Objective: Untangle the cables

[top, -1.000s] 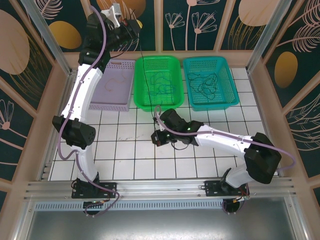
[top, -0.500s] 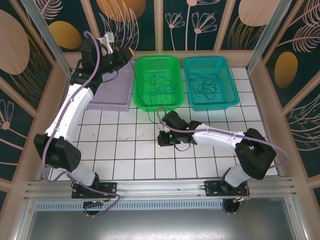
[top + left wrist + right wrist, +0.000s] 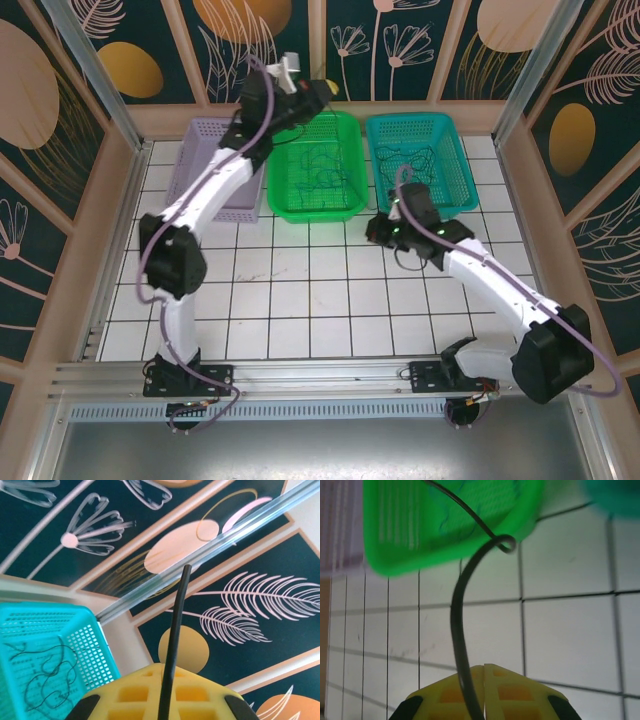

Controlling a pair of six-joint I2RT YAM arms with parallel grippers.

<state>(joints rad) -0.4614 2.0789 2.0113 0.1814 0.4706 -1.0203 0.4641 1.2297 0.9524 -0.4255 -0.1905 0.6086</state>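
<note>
Both arms have swung rightward across the table (image 3: 260,310). The left gripper (image 3: 169,672), above the green plastic basket's (image 3: 352,208) far rim, and the right gripper (image 3: 484,672), by its near right corner, each pinch the thin black cable (image 3: 454,610), which seems stretched between them.

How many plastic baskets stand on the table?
3: a purple basket on the left, a green basket in the middle, a teal basket on the right. None seems hidden.

Setting: robot lab test cell. Two arms (image 3: 215,190) are bolted to an aluminium rail (image 3: 320,378) at the edge of a white gridded table (image 3: 290,300). Printed leaf-pattern panels (image 3: 90,40) in metal framing enclose it. Plastic baskets (image 3: 315,213) line the back.
</note>
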